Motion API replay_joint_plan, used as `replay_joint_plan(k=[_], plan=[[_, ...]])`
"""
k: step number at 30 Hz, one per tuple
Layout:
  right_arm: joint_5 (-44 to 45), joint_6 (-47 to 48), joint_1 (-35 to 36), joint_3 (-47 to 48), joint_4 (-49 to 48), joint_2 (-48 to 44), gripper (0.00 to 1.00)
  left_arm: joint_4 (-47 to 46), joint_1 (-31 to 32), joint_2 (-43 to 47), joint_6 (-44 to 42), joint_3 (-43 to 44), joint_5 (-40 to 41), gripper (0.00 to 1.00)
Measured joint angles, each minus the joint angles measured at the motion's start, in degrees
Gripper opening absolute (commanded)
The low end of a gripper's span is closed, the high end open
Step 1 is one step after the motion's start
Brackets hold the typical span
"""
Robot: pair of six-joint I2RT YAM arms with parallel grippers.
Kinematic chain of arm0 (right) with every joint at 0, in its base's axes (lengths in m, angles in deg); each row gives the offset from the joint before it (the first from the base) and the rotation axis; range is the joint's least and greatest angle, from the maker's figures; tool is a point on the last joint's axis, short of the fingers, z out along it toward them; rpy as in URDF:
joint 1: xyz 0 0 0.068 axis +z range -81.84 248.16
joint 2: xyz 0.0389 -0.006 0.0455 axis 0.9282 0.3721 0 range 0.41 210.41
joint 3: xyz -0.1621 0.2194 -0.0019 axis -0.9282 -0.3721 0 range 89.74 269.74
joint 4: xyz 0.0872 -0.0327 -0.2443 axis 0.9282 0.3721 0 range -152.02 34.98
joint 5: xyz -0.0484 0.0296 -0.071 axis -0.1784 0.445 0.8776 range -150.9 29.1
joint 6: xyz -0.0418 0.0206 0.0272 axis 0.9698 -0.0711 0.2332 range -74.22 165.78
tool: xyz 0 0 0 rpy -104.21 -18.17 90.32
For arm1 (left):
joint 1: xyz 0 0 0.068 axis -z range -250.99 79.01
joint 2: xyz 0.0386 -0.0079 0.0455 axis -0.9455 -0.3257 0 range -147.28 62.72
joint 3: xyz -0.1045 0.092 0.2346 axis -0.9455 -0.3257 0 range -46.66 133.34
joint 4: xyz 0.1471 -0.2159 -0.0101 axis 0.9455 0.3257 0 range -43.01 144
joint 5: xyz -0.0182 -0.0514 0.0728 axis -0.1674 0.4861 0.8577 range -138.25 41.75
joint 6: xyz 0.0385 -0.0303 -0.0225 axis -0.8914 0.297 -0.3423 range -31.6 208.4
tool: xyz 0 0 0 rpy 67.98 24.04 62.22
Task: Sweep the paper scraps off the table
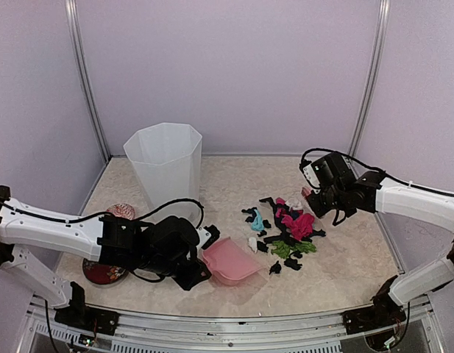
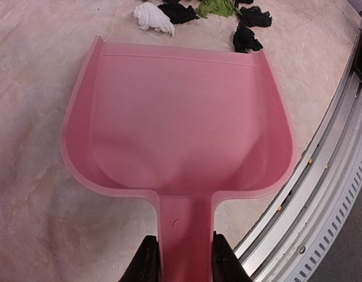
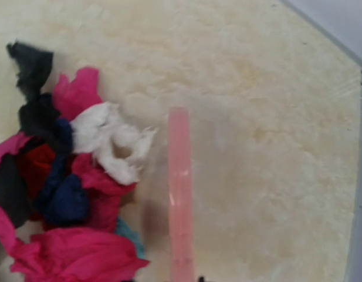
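Evidently the pink dustpan [image 2: 181, 129] is gripped by its handle, with the fingers of the left gripper [image 2: 181, 258] pressed against both sides of it. The pan is thus kept low above the table [image 1: 344, 272], its open lip turned toward the paper scraps [image 1: 289, 228]. The scraps are gathered in a loose heap right of the table's centre, between the two arms, and none is seen inside the pan. A white scrap [image 2: 152, 17] and a black scrap [image 2: 246, 40] lie just beyond the lip, apart from it, so the pan is judged to be staged as a catcher rather than already loaded. The right gripper [image 1: 326, 198] is placed on the far side of the heap from the pan. In the right wrist view a pink bar [image 3: 179, 194], taken to be the brush, is set just beside the heap's outer edge. From there a stroke toward the pan would presumably drive the scraps onto the lip. The right jaws are closed on that bar. A translucent white bin [image 1: 164, 165] is stood behind the left arm, probably for emptying the pan.
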Motion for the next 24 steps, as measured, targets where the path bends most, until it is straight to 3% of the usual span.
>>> replay_joint_plan(k=[9, 24], plan=[[-2.6, 2.3, 0.3, 2.5, 2.3, 5.3, 0.00, -4.7, 0.3, -5.7, -0.1, -2.3, -6.2, 0.00], [-8.4, 3.4, 7.1, 3.8, 3.5, 7.6, 0.00, -12.3, -0.7, -16.6, 0.1, 1.7, -6.8, 0.00]])
